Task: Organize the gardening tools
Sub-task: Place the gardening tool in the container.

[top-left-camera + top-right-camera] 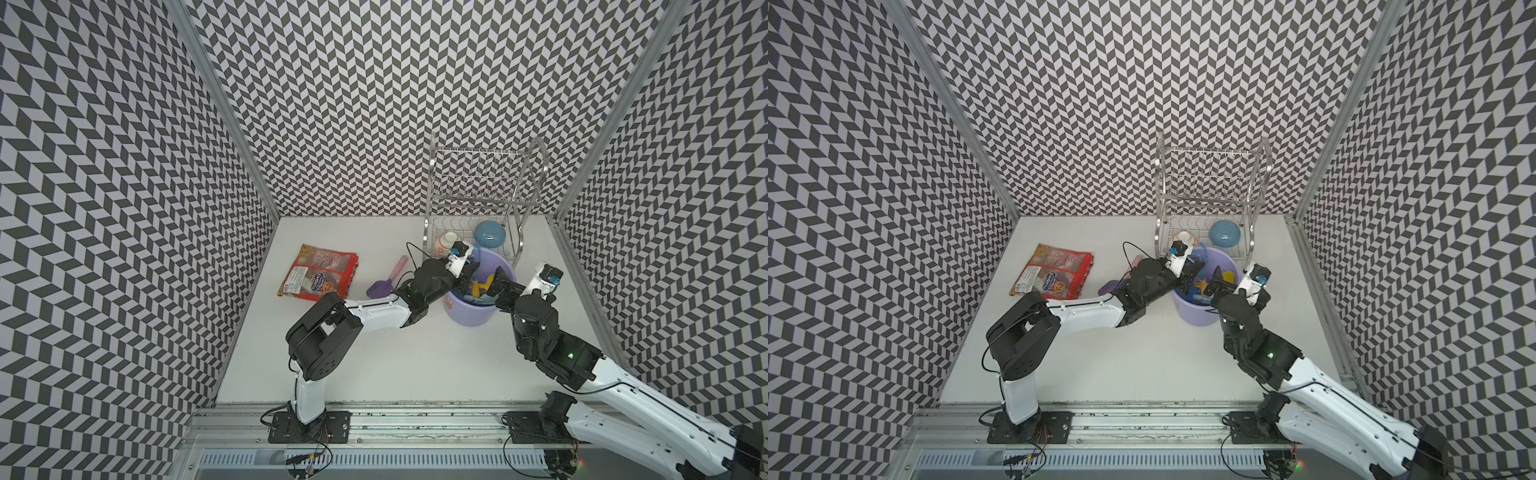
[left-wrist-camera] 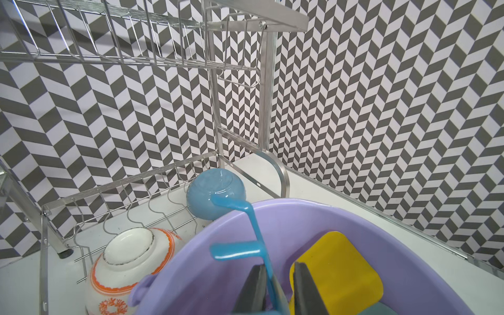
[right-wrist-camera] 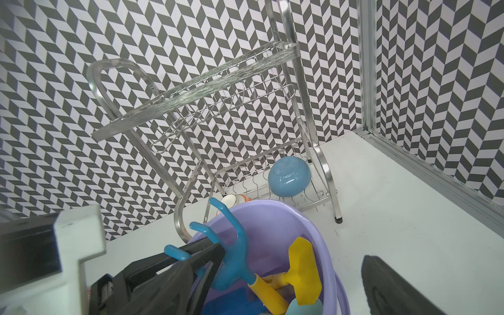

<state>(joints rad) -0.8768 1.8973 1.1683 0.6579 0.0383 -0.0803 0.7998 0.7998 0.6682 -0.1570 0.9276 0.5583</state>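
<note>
The lavender bucket [image 1: 469,316] stands in front of the rack. My left gripper [image 2: 278,266] reaches into it with its jaws a little apart. The blue rake [image 3: 234,261] stands between them and leans on one finger. Also in the bucket are the yellow spade [image 3: 302,275], the dark blue trowel [image 3: 229,302] and the pale blue shovel [image 3: 302,308]. The purple shovel [image 1: 386,278] with its pink handle lies on the table beside my left arm. My right gripper [image 1: 496,289] is wide open astride the bucket's right wall.
A steel dish rack [image 1: 478,199] stands at the back, close behind the bucket. It holds a blue bowl [image 1: 490,235] and a white bowl with orange rings [image 1: 444,243]. A red snack packet [image 1: 320,274] lies at the left of the table.
</note>
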